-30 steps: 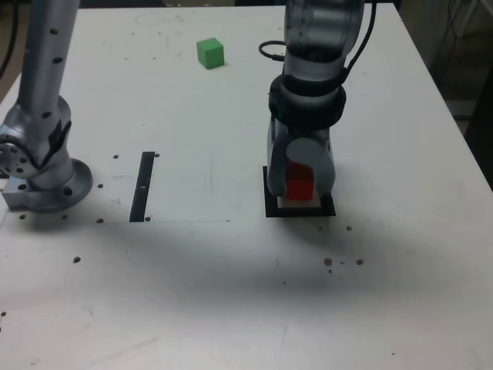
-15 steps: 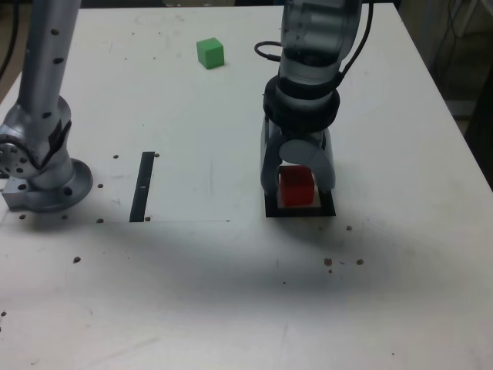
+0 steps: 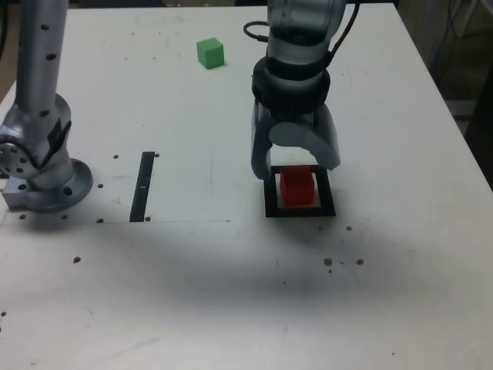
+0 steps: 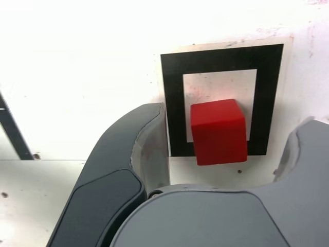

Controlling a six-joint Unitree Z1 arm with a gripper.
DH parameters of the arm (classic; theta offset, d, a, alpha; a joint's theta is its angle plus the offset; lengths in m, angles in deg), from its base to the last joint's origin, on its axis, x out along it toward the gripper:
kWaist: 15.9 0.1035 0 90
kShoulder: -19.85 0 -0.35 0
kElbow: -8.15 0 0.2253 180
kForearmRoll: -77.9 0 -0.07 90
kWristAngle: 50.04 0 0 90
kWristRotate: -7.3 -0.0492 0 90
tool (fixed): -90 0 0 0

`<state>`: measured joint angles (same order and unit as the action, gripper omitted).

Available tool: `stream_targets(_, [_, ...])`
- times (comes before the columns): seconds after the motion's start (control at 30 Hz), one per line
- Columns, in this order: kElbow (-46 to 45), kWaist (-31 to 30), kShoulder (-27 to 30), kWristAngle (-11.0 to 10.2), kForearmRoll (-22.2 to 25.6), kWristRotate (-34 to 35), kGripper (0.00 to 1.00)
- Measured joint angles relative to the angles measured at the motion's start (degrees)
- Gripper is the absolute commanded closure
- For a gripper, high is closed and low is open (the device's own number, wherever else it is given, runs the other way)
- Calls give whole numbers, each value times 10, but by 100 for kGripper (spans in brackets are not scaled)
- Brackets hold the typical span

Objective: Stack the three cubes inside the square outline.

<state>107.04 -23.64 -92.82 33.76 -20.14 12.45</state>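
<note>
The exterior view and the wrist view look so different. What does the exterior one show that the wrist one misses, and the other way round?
Only the exterior view shows the green cube far back on the table, the arm's base at that view's left, and the whole black strip. Only the wrist view shows, close up, how the red cube sits within the square outline, its near edge reaching the black border. Both show the red cube in the outline and the open gripper clear of it. Neither shows a yellow cube.

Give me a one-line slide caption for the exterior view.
Open tool above the red cube in the square outline; green cube waits apart.
</note>
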Motion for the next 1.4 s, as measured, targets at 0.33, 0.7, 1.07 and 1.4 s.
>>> stream_targets(0.33, [72, 90, 17, -28, 58, -146, 0])
stream_targets(0.7, [166, 269, 18, -75, 83, -282, 0])
stream_targets(1.07, [321, 389, -97, -80, 105, -401, 1])
stream_targets(1.4, [445, 426, -177, -110, 140, -496, 4])
